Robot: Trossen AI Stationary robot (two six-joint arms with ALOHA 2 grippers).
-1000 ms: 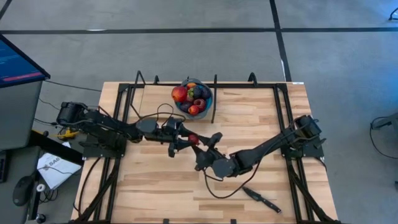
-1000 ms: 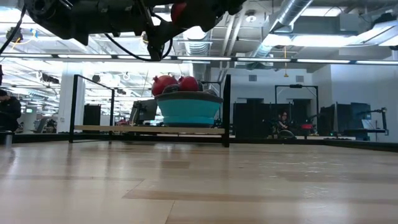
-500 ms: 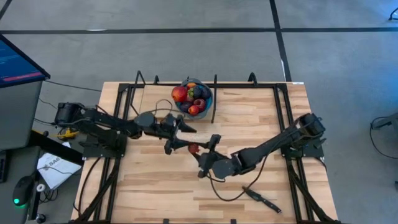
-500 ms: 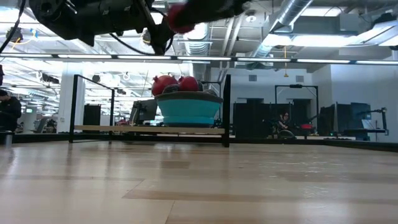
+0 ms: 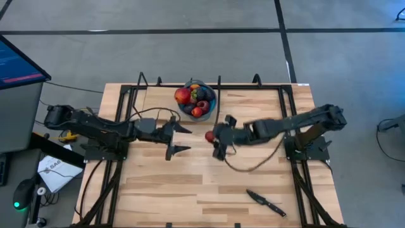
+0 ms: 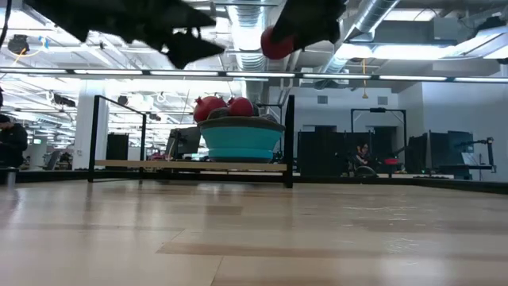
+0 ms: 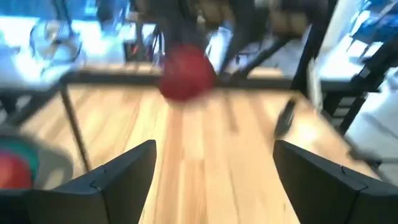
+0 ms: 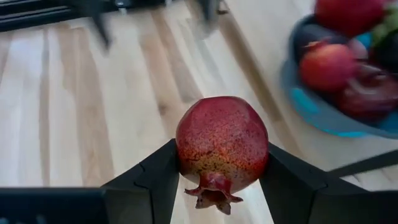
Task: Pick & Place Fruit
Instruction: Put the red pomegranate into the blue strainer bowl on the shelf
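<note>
Your right gripper (image 8: 221,186) now clamps the red pomegranate (image 8: 222,144) alone, above the table just beside the blue bowl (image 5: 196,107), since your left gripper (image 5: 178,139) spread wide and backed off, completing the handover.

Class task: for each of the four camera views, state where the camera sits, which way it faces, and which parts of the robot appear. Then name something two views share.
High view: overhead, facing straight down; both arms, wooden table.
Low view: tabletop height, facing level across; arms overhead, round blue bowl.
Left wrist view: on the left arm, past its open left end effector.
Right wrist view: on the right arm; right end effector holding the speckled red pomegranate.
Shared: pomegranate, bowl.
</note>
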